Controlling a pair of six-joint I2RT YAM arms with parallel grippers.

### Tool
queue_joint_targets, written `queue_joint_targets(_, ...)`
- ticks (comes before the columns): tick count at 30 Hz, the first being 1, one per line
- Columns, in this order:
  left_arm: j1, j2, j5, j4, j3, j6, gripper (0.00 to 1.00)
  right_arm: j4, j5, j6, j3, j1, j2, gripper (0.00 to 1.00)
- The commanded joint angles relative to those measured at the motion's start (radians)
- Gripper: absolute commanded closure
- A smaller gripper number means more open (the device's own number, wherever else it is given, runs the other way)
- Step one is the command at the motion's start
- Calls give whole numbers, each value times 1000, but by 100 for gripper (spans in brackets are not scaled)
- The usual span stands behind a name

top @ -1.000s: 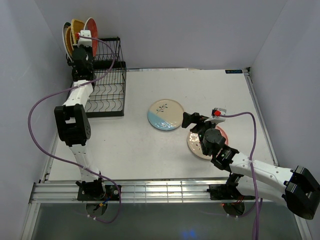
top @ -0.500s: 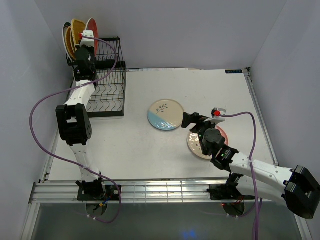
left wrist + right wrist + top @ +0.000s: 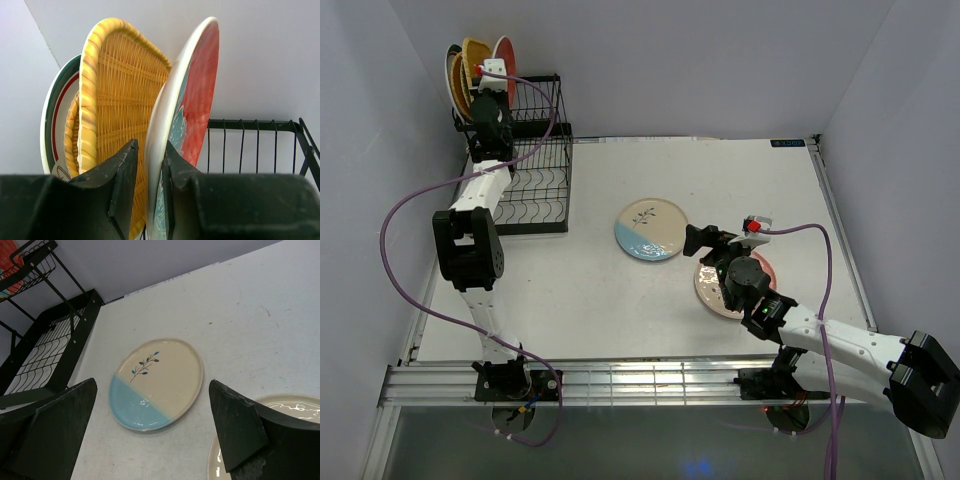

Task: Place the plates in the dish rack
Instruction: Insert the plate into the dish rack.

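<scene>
The right tool (image 3: 152,384) is hovering over the surface (image 3: 580,290), spread wide and holding nothing. Just beneath its arm, a pink-edged plate (image 3: 710,295) is lying flat, and a cream-blue plate (image 3: 651,229) is lying flat just ahead of its fingers. Farther off at the left, the rack (image 3: 535,185) is standing against the wall. There the left tool (image 3: 150,145) is straddling the rim of the floral plate (image 3: 197,100), slightly spread, with a sliver of gap showing on one side. That plate is standing on edge in the upper basket, with a woven plate (image 3: 125,85) and a striped plate (image 3: 57,115) behind it.
</scene>
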Motion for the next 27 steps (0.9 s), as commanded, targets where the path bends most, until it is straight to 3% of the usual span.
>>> queue_joint_targets(1,6,-31,-12,33,4,-20,64,44,6,-11,21,0,-7,2)
queue_joint_targets(8,15,-42,-10,32,10,-25,56,44,6,-11,21,0,-7,2)
queue_joint_targets(17,20,-65,19,1,30,-37,30,44,2,-11,21,1,-7,2)
queue_joint_targets(27,20,-112,30,-23,41,-48,13,38,-4,-13,24,0,-8,2)
